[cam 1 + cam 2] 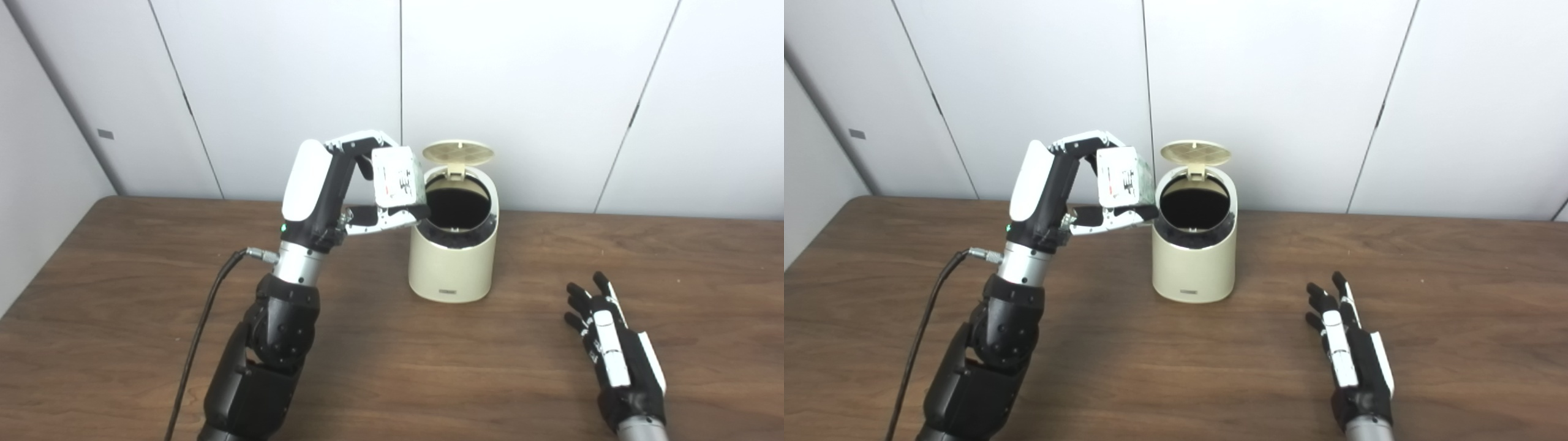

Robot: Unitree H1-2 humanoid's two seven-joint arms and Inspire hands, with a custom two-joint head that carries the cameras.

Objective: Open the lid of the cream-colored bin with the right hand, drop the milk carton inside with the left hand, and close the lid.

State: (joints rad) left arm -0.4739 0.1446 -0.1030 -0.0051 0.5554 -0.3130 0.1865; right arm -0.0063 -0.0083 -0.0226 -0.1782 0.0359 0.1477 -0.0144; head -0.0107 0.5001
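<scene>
Left eye view gives us the wide brown wood-grain worktop (122, 294) first, set against pale wall panels (520, 92). On it, towards the back and near the middle, stands the cream-colored bin (452, 257), a round upright tub with a dark liner rim and a black mouth. Its round lid (458, 152) is raised on the rear hinge, underside facing forward. We see the left hand (343, 190) lifted well above the worktop, just left of the bin, its fingers (358, 142) over the top and thumb underneath, clamped on the milk carton (398, 177). That carton is a small white box with red and black print on its facing side; it hangs just beside the bin's left rim, a little tilted, its long axis roughly vertical. A black cable (202, 331) trails from the left wrist. Our right hand (612, 349) is held above the worktop, right of the bin and well apart, fingers (585, 303) spread and holding nothing.
</scene>
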